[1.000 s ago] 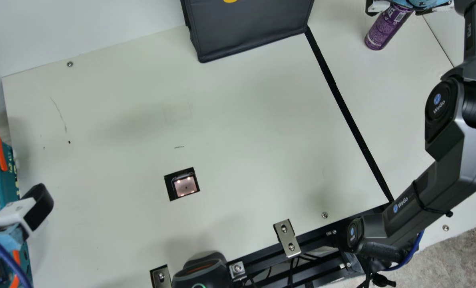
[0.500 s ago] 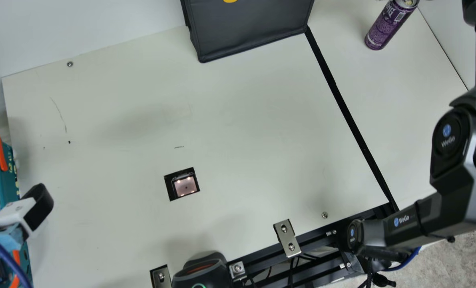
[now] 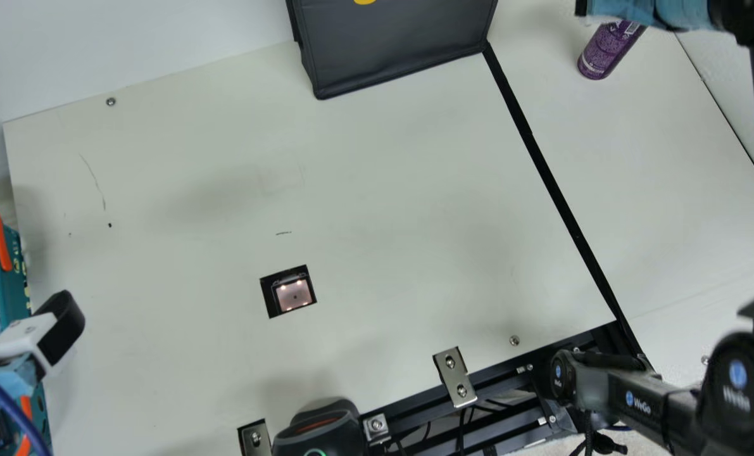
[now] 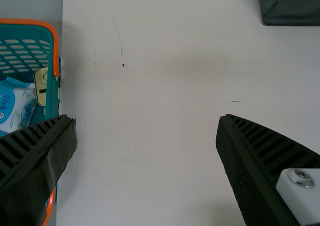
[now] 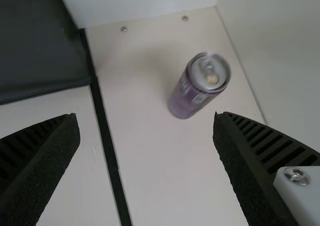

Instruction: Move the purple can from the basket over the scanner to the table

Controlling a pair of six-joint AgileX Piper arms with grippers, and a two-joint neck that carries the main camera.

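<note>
The purple can point(image 3: 606, 54) stands upright on the table's right part, beyond the black strip; its upper end is hidden in the main view. My right gripper point(image 3: 646, 11) is at that view's top edge, in front of the can's top. In the right wrist view the can point(image 5: 192, 93) stands free beyond the right gripper point(image 5: 146, 118), whose fingers are wide open and empty. My left gripper point(image 3: 35, 335) is beside the teal basket point(image 3: 13, 275) at the left. In the left wrist view the left gripper point(image 4: 147, 118) is open and empty. A lit scanner window point(image 3: 294, 295) lies in the table.
The basket point(image 4: 52, 93) holds a blue-and-white packet point(image 4: 17, 106) and a gold item point(image 4: 41, 86). A dark fabric box point(image 3: 395, 47) stands at the back. A black device point(image 3: 320, 430) and metal brackets point(image 3: 455, 377) line the front edge.
My right gripper, over the can's top a second ago, left the main view and is back at its top edge, with the arm's elbow swung down and right. The can and left arm have stayed put.
</note>
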